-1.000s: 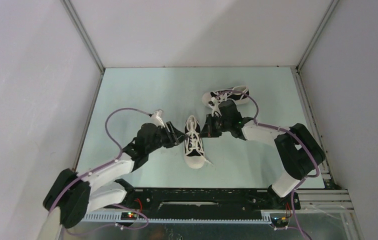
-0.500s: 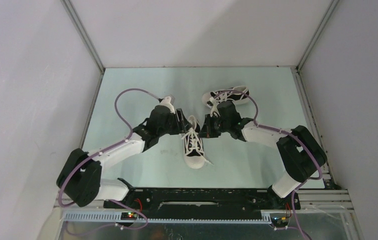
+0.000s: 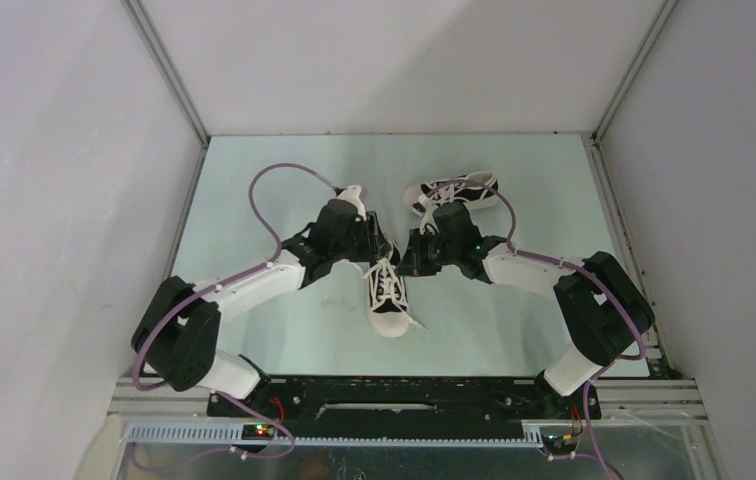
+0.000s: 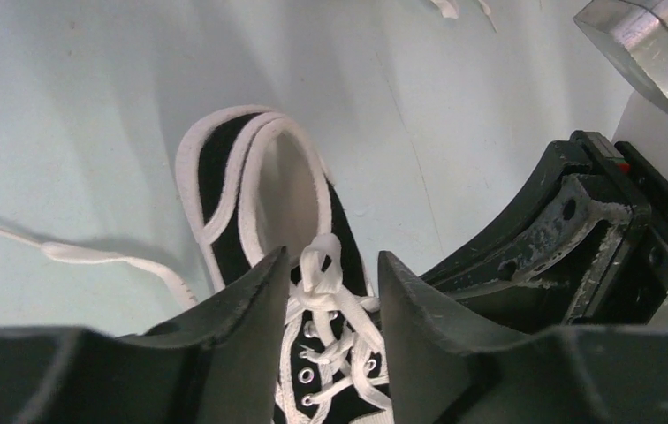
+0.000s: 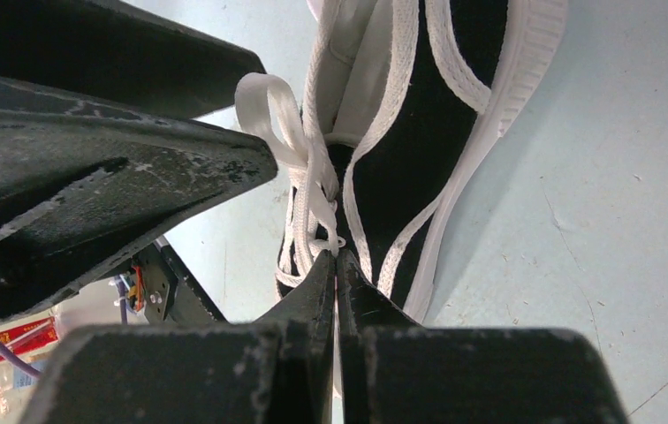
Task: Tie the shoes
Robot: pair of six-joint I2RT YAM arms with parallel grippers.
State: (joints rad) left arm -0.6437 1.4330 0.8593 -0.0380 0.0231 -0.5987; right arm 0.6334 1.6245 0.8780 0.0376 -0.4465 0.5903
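Observation:
One of the shoes, black with a white toe cap, lies mid-table with its toe toward the arm bases; it also shows in the wrist views. The other shoe lies on its side behind it. My left gripper is open above the near shoe's tongue, and a small lace loop stands between its fingers without touching either. My right gripper is shut on a strand of that shoe's white lace, just below the loop.
A loose lace end trails on the pale green table left of the near shoe. Another end lies beside its toe. The two grippers crowd each other over the shoe. White walls enclose the table.
My left arm moved forward along the shoe up to its tongue, bringing the open jaws around the lace loop. The right gripper kept its place and its grip.

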